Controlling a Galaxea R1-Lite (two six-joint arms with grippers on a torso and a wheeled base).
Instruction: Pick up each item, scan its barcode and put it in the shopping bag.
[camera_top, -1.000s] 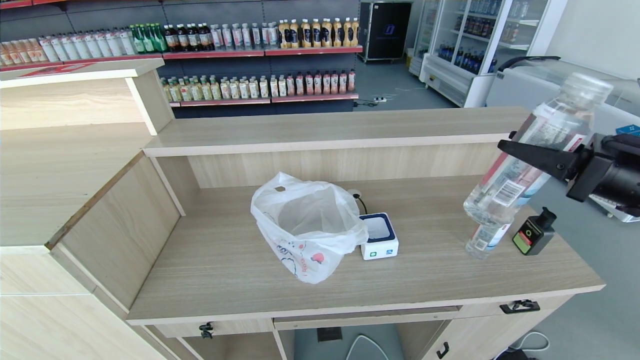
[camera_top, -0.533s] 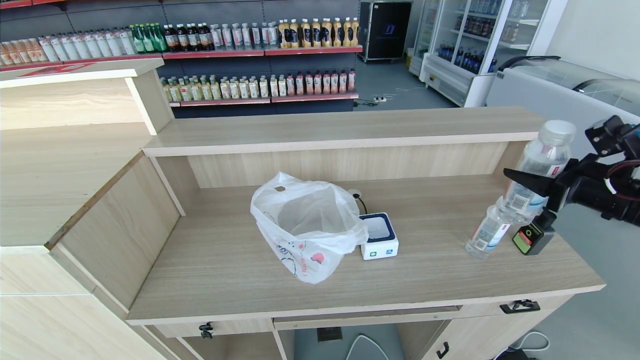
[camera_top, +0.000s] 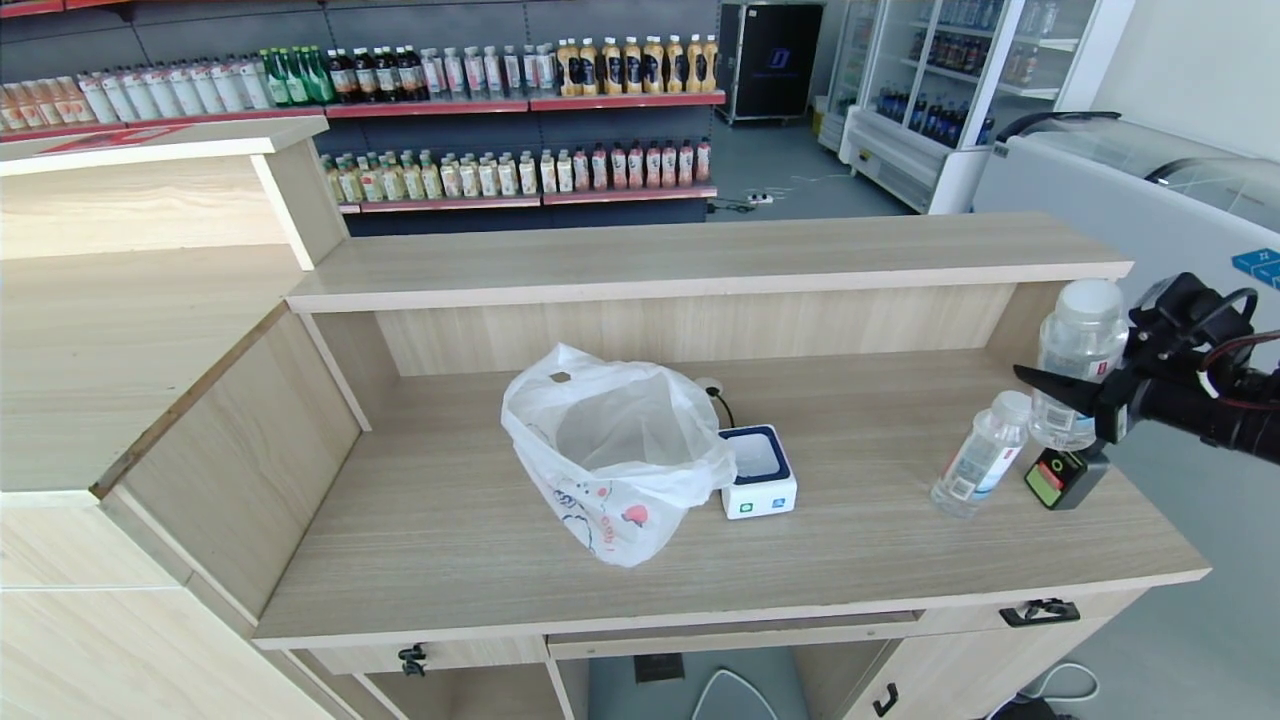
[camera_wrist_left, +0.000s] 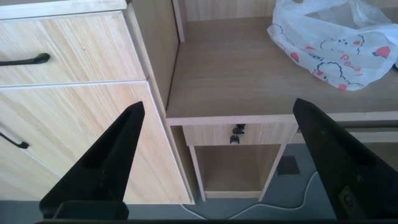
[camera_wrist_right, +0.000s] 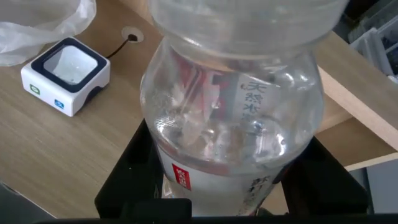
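Note:
My right gripper (camera_top: 1088, 408) is shut on a clear water bottle (camera_top: 1078, 365) with a red and white label, held upright at the counter's right end. The same bottle (camera_wrist_right: 233, 127) sits between the dark fingers in the right wrist view. A smaller water bottle (camera_top: 979, 456) stands on the counter just left of it. The white shopping bag (camera_top: 615, 450) stands open mid-counter, with the white scanner box (camera_top: 758, 470) touching its right side. The scanner (camera_wrist_right: 65, 74) and bag (camera_wrist_right: 37, 22) lie to the left of the held bottle. My left gripper (camera_wrist_left: 217, 162) is open, low before the counter's front left, bag (camera_wrist_left: 329, 37) beyond.
A small black device (camera_top: 1062, 478) with a red and green label stands near the right edge, below the held bottle. A raised wooden ledge (camera_top: 700, 255) runs along the counter's back. Cabinet drawers (camera_wrist_left: 68, 56) flank the left arm. Shelves of drinks fill the shop behind.
My right gripper has come down and drawn back to the right with the bottle, which went from tilted high over the counter to upright beside the smaller bottle.

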